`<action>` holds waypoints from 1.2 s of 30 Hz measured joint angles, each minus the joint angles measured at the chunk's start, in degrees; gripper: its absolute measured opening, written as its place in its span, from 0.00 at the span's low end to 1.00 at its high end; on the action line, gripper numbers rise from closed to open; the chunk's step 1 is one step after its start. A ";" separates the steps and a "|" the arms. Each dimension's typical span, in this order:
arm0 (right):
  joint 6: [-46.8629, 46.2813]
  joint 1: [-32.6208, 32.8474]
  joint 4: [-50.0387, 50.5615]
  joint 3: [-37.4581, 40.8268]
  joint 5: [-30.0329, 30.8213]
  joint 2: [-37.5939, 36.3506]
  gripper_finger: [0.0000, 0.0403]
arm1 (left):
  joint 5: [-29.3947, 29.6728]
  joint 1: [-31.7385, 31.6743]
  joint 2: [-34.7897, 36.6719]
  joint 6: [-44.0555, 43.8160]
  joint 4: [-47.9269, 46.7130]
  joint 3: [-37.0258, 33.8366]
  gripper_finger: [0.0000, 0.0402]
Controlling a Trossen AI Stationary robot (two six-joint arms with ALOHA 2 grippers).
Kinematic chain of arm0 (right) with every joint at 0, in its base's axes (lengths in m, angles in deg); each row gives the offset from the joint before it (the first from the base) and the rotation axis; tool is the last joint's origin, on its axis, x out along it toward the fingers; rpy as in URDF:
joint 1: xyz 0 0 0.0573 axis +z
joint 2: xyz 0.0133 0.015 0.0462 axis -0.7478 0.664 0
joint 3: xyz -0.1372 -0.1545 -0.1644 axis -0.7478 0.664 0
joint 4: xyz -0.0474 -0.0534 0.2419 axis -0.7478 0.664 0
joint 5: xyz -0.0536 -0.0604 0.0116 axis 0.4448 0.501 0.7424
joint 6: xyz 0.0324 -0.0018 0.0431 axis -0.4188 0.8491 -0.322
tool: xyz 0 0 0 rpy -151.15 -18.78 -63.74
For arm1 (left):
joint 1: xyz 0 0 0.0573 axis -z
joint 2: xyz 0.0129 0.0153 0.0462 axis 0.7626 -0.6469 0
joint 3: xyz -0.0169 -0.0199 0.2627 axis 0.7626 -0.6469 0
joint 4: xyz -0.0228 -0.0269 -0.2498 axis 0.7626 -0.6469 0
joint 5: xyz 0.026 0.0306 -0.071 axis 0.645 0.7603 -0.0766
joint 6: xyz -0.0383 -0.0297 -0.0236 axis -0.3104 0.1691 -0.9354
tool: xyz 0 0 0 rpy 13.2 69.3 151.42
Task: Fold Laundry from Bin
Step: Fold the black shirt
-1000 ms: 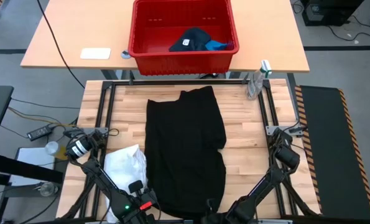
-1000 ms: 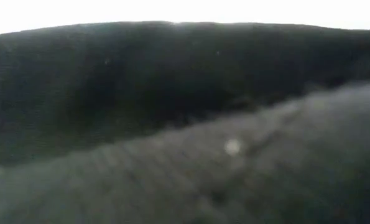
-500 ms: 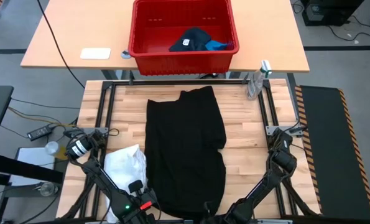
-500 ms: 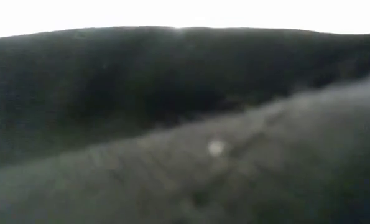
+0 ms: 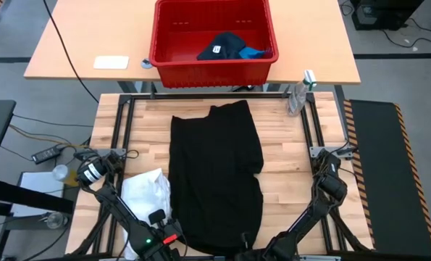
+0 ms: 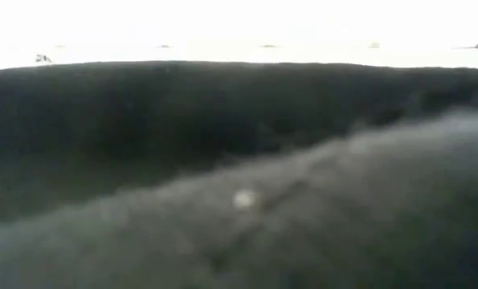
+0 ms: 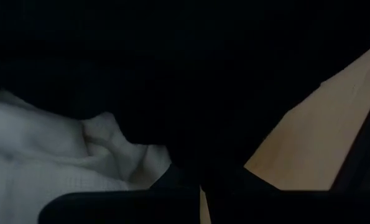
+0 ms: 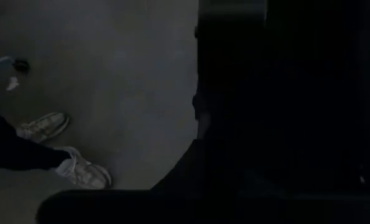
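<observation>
Garment layout on the desk [image 5: 287,145] is unchanged: the black garment [image 5: 215,174] lies spread lengthwise, the white garment [image 5: 146,190] folded beside it. At its near hem the right pincer [image 8: 234,186] has just pressed together, apparently pinching the cloth, and the left pincer [image 7: 200,183] stays clamped there; both corners seem secured for folding. Inside the bin [image 5: 164,32] remain the navy garment [image 5: 226,45] and blue garment [image 5: 255,52]; the navy one's white tag [image 5: 216,50] is unreadable.

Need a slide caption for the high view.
Black garment spread on table; white garment beside it.
</observation>
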 joint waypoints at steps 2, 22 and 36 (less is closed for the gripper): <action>-2.39 -0.01 1.36 0.10 -1.55 -0.94 0.03 | -0.81 0.15 0.50 0.54 0.15 0.00 0.02; -4.90 -2.23 32.82 0.15 -4.55 -32.12 0.01 | 5.31 -3.60 17.38 9.52 -8.10 0.04 0.01; -2.87 -0.67 21.12 0.15 -19.17 -36.17 0.01 | 6.23 2.80 18.01 12.32 6.39 0.04 0.00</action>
